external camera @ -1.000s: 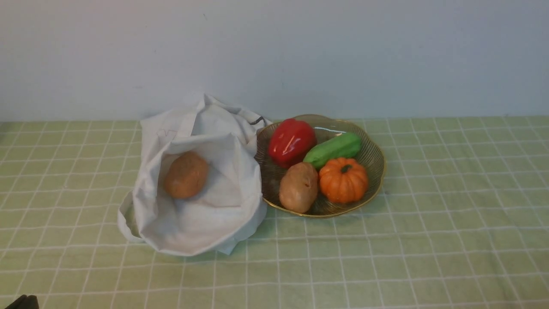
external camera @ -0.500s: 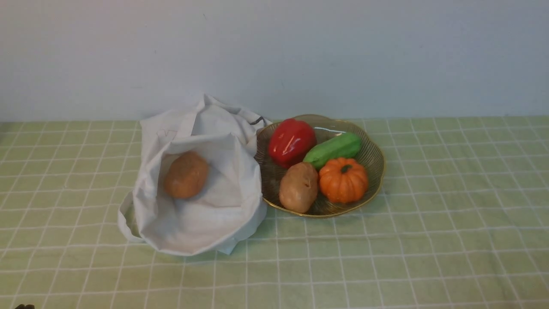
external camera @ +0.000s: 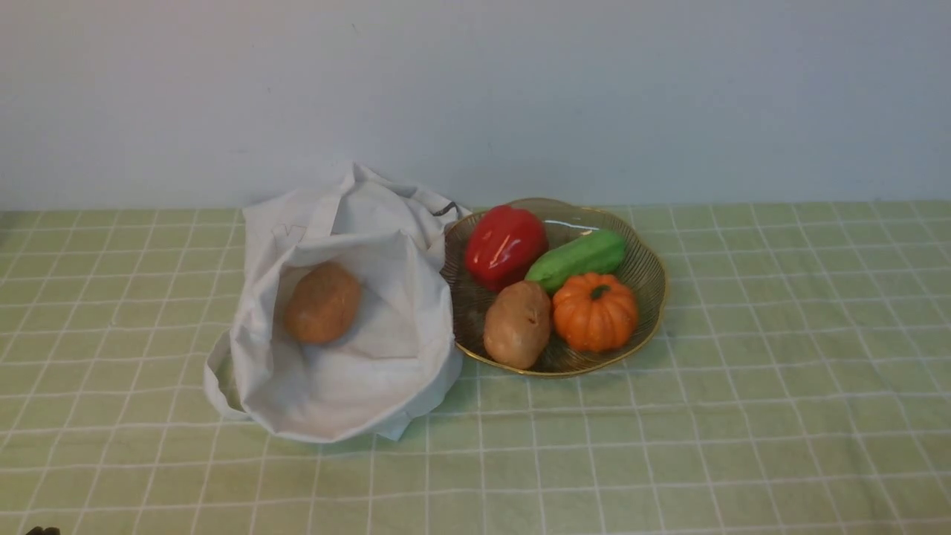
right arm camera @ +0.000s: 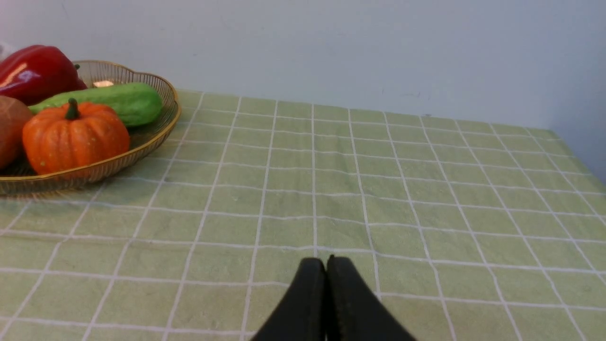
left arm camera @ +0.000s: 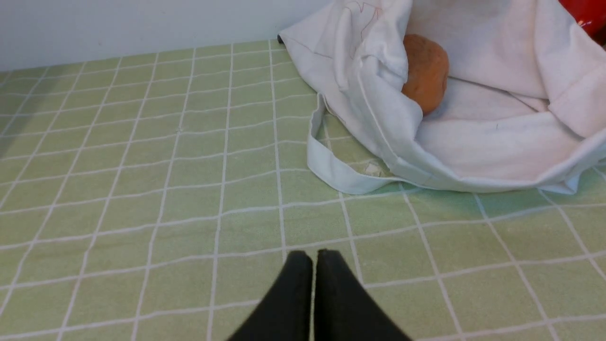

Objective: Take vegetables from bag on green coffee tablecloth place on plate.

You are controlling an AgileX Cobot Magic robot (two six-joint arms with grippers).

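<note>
Cucumber (external camera: 577, 259) on the plate (external camera: 663, 297), tilted between the red pepper (external camera: 507, 247) and the orange pumpkin (external camera: 595, 312), with one brown potato (external camera: 518, 325) just beside. Clenched with nothing between the fingertips: left gripper (left arm camera: 314, 258), low over the green tablecloth (left arm camera: 180, 265), well apart from the bag (external camera: 386, 290). Clenched likewise, and just as bare of any load: right gripper (right arm camera: 327, 263), away from the plate. Compared with a second ago, less of the left gripper's dark tip in the front view's near left corner, now barely inside the edge; no shift among vegetables, bag or plate. Probably a withdrawal to rest, with the green vegetable's transfer apparently done. Inside the open mouth of the bag, beside the plate, another potato (external camera: 322, 303). If also wanted, likely next: left gripper up, opened, then down through the mouth, with some risk of snagging soft cloth.
</note>
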